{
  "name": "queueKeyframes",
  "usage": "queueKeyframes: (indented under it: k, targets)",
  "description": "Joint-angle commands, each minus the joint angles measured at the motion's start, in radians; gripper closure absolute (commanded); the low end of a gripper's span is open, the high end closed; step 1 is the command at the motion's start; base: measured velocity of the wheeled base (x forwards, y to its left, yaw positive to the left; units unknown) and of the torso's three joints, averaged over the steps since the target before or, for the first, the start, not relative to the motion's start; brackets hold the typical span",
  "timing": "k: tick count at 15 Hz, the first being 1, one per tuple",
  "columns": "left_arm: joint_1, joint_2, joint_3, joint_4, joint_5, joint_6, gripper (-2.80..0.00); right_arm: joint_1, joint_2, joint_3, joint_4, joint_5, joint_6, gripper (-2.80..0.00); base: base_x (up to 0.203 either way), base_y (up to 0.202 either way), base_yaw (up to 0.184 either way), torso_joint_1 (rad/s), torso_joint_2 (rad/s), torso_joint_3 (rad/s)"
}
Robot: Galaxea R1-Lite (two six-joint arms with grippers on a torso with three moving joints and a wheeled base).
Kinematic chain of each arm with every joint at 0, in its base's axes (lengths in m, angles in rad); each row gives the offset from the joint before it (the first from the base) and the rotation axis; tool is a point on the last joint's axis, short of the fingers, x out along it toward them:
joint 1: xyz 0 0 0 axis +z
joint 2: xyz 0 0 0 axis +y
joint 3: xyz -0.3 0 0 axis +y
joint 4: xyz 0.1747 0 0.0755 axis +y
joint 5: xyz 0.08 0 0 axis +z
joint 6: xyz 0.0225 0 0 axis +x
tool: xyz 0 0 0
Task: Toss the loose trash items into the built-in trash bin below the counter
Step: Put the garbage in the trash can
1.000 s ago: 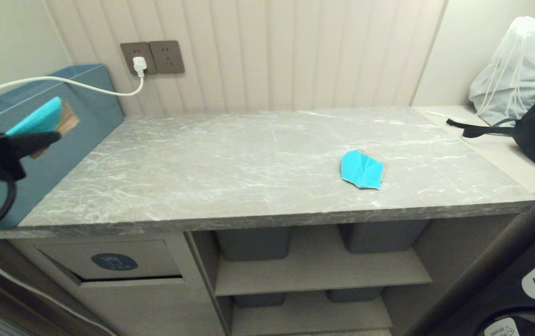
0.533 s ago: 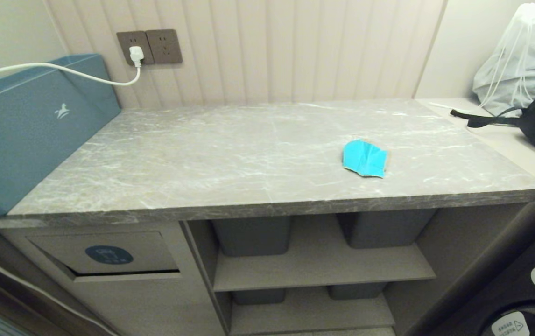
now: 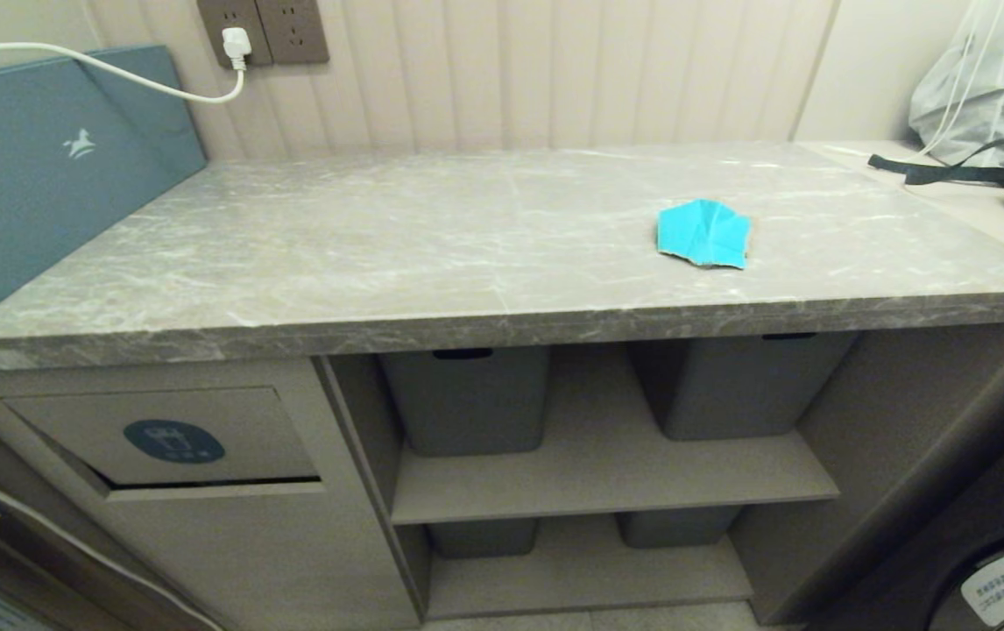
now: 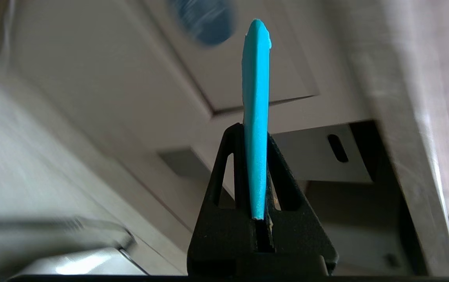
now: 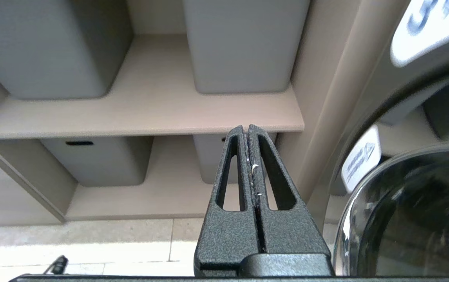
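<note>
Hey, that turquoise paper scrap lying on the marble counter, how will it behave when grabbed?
The creased turquoise paper scrap looks thin and light, so it probably slides if nudged. It lies nearly flat on the grey marble counter, so catching an edge may be fiddly. Unlikely to roll.

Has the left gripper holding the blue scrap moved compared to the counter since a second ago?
Yes. The left gripper with its scrap dropped from above the counter to below it, near the bin flap.

Left claw (image 4: 256, 137) is clamped tight low at the left; right claw (image 5: 247, 131) hangs closed, empty.
</note>
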Motion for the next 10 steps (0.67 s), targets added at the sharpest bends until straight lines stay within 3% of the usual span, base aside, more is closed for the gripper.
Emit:
queueKeyframes:
  k: [1, 3, 5, 10]
  targets:
    - [0.000, 0.057, 0.004, 0.005, 0.001, -0.089, 0.00, -0.002, -0.002, 0.000, 0.000, 0.000, 0.000, 0.00, 0.000, 0.000, 0.000, -0.188, 0.48, 0.290]
    - [0.000, 0.153, 0.000, 0.003, 0.004, -0.181, 0.00, 0.000, -0.002, 0.000, 0.000, 0.000, 0.000, 0.00, 0.000, 0.000, 0.000, -0.169, 0.48, 0.287]
    - [0.000, 0.256, -0.001, -0.024, 0.007, -0.221, 0.00, 0.000, -0.002, 0.000, 0.000, 0.000, 0.000, 0.00, 0.000, 0.000, 0.000, -0.165, 0.47, 0.295]
    - [0.001, 0.583, 0.006, -0.293, 0.009, -0.278, 0.00, 0.000, -0.002, 0.000, 0.001, 0.000, -0.011, 0.00, 0.000, 0.000, 0.000, -0.093, 0.29, 0.196]
